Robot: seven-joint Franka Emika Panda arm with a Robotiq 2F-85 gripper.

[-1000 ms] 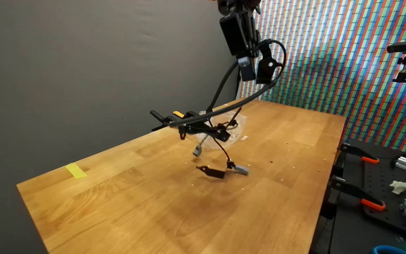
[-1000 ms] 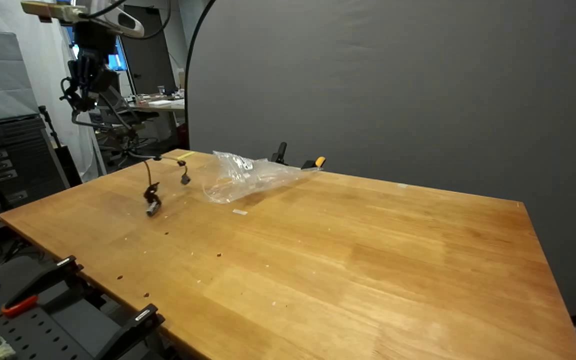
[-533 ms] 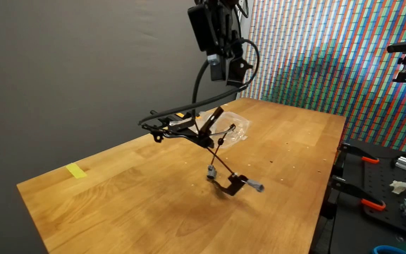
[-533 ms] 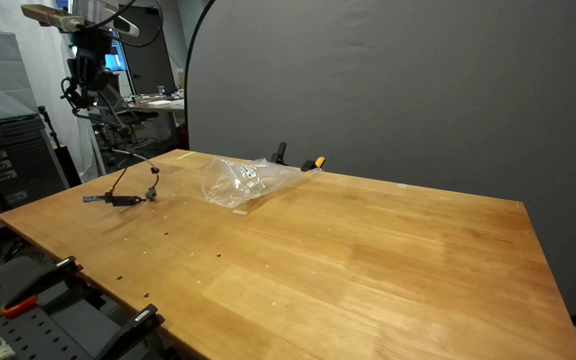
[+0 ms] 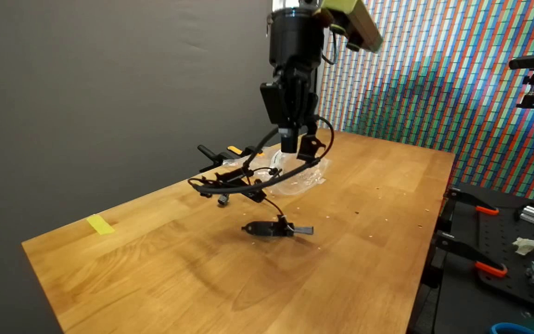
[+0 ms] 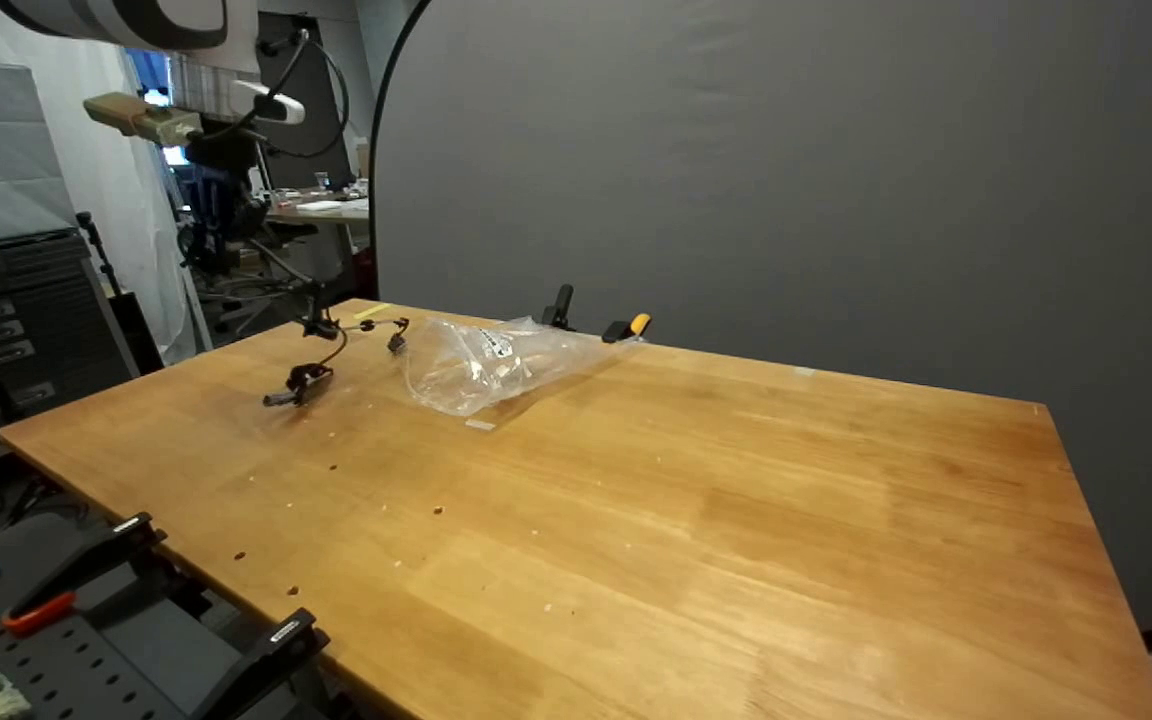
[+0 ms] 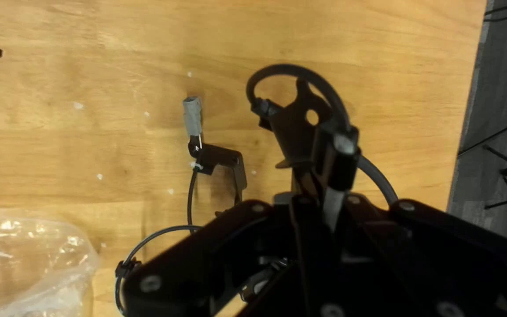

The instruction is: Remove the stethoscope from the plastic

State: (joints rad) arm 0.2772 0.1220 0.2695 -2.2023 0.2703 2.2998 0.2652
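No stethoscope shows; a black cable harness with dark brackets and grey plugs is in my grip. My gripper (image 5: 296,137) is shut on a bracket with a hole (image 7: 304,116) at the harness's upper end; the fingers also show in an exterior view (image 6: 211,245) and in the wrist view (image 7: 313,202). The rest of the harness (image 5: 267,228) hangs below in loops, its lowest bracket (image 6: 306,376) close to the table; I cannot tell if it touches. A clear plastic bag (image 6: 496,365) lies crumpled beside it, also in the wrist view (image 7: 24,264). The harness is outside the bag.
The wooden table (image 6: 736,560) has small holes and white scraps. Black clamps with yellow tips (image 6: 631,327) sit at its back edge. Yellow tape (image 5: 100,224) marks one edge. A dark side bench (image 5: 494,232) with orange-tipped clamps adjoins the table.
The gripper has moved down and sideways with the harness. The hanging harness has swung and turned. The plastic bag has shifted and settled slightly.
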